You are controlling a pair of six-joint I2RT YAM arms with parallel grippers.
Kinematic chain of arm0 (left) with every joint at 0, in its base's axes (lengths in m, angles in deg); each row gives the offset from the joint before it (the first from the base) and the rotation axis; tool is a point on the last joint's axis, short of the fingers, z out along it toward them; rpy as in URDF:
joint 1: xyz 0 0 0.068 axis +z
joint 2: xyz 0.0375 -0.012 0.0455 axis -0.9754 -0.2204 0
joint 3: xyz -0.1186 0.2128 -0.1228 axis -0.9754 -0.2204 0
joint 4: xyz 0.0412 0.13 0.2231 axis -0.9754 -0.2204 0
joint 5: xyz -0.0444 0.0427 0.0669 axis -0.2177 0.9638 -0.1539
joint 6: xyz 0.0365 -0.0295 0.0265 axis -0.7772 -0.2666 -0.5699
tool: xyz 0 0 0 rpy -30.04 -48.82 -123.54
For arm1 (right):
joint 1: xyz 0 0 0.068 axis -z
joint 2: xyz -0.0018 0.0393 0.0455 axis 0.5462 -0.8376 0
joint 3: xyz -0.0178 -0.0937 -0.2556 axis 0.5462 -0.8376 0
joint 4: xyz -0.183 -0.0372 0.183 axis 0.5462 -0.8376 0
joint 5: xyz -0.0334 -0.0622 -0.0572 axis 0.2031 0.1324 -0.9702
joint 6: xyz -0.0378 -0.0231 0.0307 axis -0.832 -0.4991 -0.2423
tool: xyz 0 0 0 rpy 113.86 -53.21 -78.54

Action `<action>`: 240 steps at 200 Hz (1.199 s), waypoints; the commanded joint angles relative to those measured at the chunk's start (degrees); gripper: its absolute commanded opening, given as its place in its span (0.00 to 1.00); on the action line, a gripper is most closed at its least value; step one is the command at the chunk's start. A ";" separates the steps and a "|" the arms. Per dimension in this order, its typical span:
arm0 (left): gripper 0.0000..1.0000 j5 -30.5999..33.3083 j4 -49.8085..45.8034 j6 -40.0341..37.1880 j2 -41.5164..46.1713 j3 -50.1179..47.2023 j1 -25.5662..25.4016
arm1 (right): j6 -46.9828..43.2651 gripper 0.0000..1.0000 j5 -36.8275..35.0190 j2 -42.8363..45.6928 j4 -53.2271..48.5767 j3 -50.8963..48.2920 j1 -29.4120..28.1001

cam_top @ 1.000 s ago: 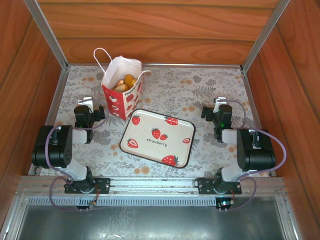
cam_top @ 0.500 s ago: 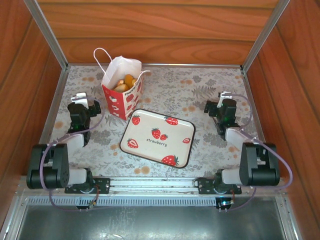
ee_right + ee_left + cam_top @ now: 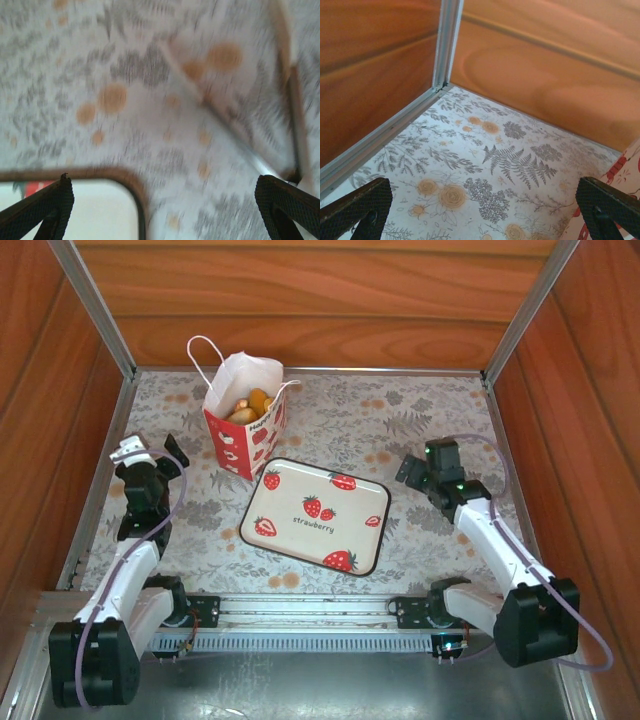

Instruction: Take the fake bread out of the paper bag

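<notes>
paper bag (image 3: 243,435): stood upright on the surface (image 3: 420,405), fake bread (image 3: 248,406) seen inside. left gripper (image 3: 480,210), right gripper (image 3: 160,207): jaws spread wide, nothing held.

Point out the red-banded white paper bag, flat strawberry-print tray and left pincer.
red-banded white paper bag (image 3: 238,445), top view, red band.
flat strawberry-print tray (image 3: 355,505), top view, bare surface.
left pincer (image 3: 485,196), left wrist view, between fingertips.

Matt paper bag (image 3: 232,445), glossy tray (image 3: 355,505), wooden walls (image 3: 320,300)
</notes>
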 commanded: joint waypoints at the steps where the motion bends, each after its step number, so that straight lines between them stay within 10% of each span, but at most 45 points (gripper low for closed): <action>1: 1.00 1.71 -4.18 3.45 0.50 0.73 -0.21 | 9.72 0.97 1.50 0.33 -12.47 0.47 -4.35; 78: 1.00 0.55 -5.08 5.83 -2.30 1.85 -0.25 | 19.81 0.55 10.01 -2.29 -9.96 -6.34 -13.08; 184: 1.00 -1.20 -5.20 7.25 -4.88 3.74 -0.25 | 20.74 0.48 9.16 -16.55 -1.54 -5.39 -13.54; 240: 1.00 -0.89 -5.16 6.74 -4.51 4.66 -0.16 | 20.29 0.20 5.50 -26.34 -4.17 1.79 -13.37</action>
